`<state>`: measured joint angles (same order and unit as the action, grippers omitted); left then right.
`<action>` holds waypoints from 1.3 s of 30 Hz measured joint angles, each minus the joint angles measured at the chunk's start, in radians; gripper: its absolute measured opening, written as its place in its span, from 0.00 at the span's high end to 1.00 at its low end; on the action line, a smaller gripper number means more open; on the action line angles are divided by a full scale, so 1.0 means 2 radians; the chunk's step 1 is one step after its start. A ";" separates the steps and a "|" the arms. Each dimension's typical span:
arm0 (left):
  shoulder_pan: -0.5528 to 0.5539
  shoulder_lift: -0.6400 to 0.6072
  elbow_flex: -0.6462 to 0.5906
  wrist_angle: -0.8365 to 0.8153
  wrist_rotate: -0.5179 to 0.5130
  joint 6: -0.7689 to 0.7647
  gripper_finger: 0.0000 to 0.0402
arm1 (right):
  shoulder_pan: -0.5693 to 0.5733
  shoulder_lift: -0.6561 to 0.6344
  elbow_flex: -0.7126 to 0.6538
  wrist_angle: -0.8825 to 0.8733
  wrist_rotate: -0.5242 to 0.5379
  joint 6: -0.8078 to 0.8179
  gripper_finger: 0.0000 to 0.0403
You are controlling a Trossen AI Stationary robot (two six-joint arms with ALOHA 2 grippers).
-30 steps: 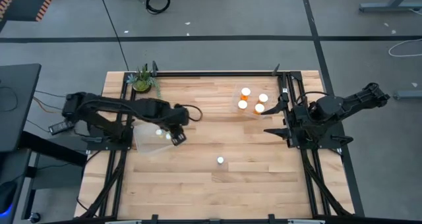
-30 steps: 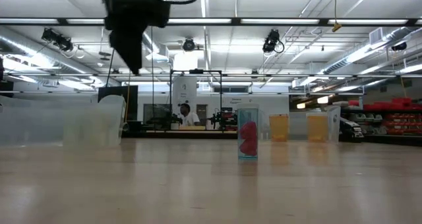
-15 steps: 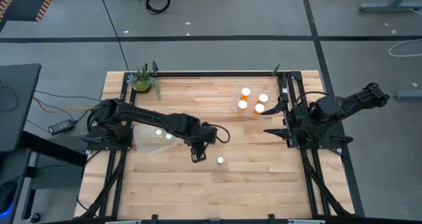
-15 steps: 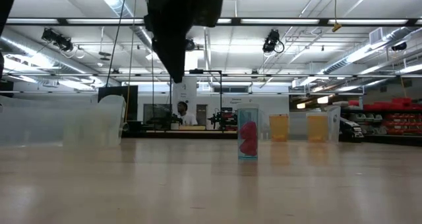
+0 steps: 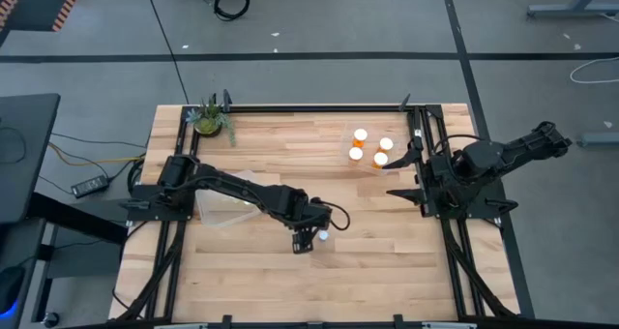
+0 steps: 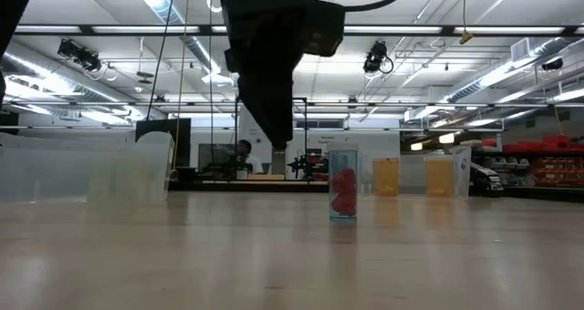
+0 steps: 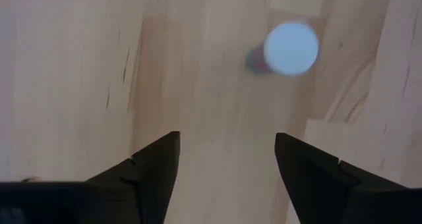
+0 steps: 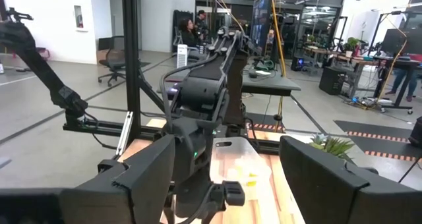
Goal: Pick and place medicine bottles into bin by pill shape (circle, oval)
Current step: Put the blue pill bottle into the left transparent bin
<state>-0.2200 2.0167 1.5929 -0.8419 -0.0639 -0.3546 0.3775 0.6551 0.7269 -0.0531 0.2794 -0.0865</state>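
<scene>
Here left end effector [image 5: 308, 240] hovers beside bottle [image 5: 323, 236].

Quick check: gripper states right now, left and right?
Left gripper: open, empty, above the lone bottle.
Right gripper: open, empty, parked at the table's right edge.

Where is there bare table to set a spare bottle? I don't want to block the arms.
The near wooden strip below the left gripper is bare, as is the far middle between the potted plant and the bin of orange bottles. It is crowded around the lone white-capped bottle and the clear bin.
</scene>
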 joint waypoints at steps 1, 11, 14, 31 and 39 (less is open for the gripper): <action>-0.001 0.001 0.000 0.007 -0.001 0.000 0.35 | 0.000 0.000 0.000 0.001 0.000 0.000 0.30; -0.005 0.021 0.000 0.088 0.003 0.014 0.34 | 0.000 -0.001 0.000 0.000 0.000 -0.001 0.30; -0.005 0.023 -0.001 0.091 0.010 0.016 0.34 | 0.000 -0.001 0.000 0.001 0.000 -0.001 0.30; -0.021 0.028 0.000 0.159 -0.014 0.102 0.34 | 0.000 -0.001 0.000 0.000 0.000 0.000 0.30; -0.030 0.040 -0.001 0.159 -0.024 0.131 0.35 | 0.000 -0.001 0.000 0.000 0.000 0.000 0.30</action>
<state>-0.2802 2.0959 1.5911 -0.5241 -0.1109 -0.0920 0.3775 0.6529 0.7269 -0.0536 0.2794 -0.0872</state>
